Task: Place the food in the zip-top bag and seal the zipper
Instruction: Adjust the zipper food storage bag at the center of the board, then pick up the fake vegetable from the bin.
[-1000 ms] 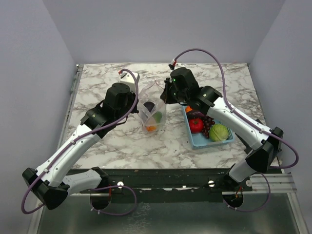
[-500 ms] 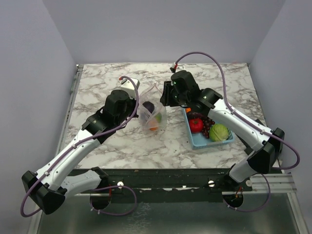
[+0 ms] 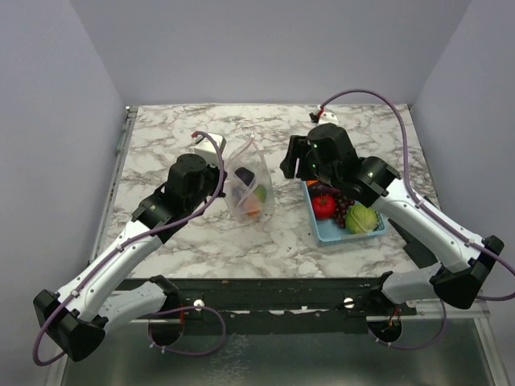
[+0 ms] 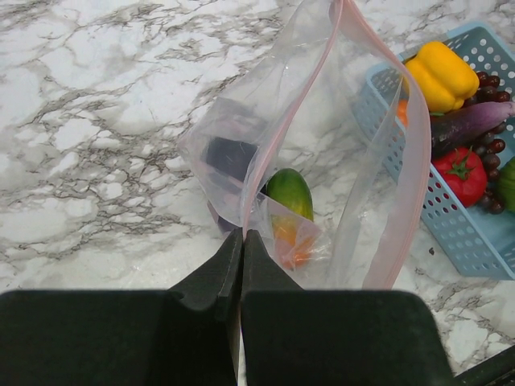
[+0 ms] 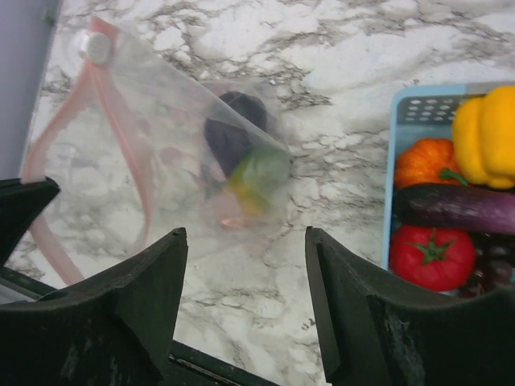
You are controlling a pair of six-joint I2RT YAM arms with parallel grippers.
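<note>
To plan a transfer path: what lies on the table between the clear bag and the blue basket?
Nothing: between the zip-top bag and the basket the marble is bare, in the right wrist view.

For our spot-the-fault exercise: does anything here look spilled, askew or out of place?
Nothing stands out. The left gripper pinches the zip-top bag at its rim, mouth open; loose toy food lies inside the light-blue basket.

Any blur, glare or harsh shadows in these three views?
Top external: sharp, evenly lit, no glare. Left wrist: left gripper blurred close up, zip-top bag crisp. Right wrist: slightly soft overall, right gripper dark.
</note>
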